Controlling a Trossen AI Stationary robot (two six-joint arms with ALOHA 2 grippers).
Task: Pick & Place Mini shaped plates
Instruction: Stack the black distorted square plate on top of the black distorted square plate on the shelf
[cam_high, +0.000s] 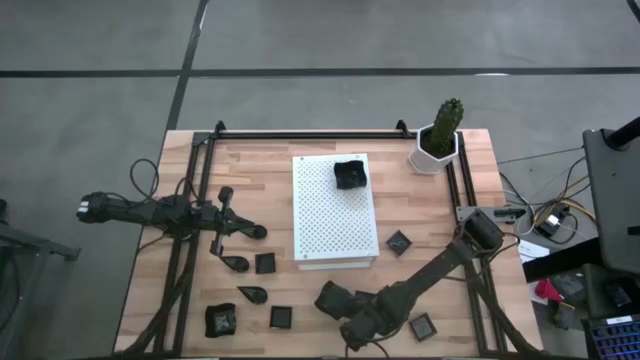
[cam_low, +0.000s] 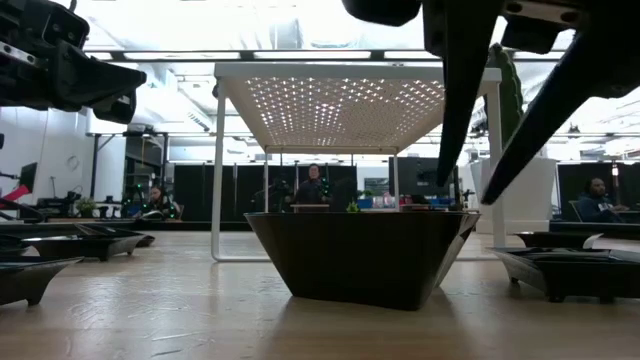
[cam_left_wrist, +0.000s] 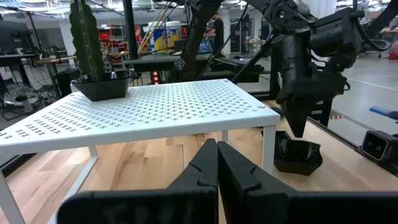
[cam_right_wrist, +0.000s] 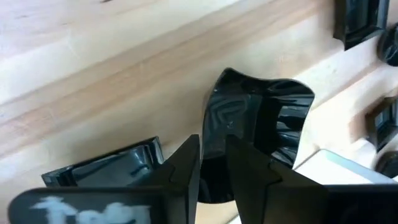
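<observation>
Several tiny dark dishes lie on the wooden table, among them a square one (cam_high: 265, 263), a teardrop one (cam_high: 253, 294) and a square one (cam_high: 423, 326). One irregular dish (cam_high: 352, 173) sits on the white perforated board (cam_high: 335, 210). My right gripper (cam_high: 327, 298) points down over an irregular dish (cam_right_wrist: 261, 118) that rests on the table by its base (cam_low: 360, 255). The fingers are narrowly open, just above the dish's side wall, one on each side. My left gripper (cam_left_wrist: 217, 163) is shut and empty, left of the board (cam_high: 260, 232).
A cactus in a white hexagonal pot (cam_high: 437, 145) stands at the far right corner. Another square dish (cam_right_wrist: 106, 168) lies close beside my right gripper. Black frame rails (cam_high: 190, 250) run along both table sides. People sit in the room behind (cam_low: 312, 188).
</observation>
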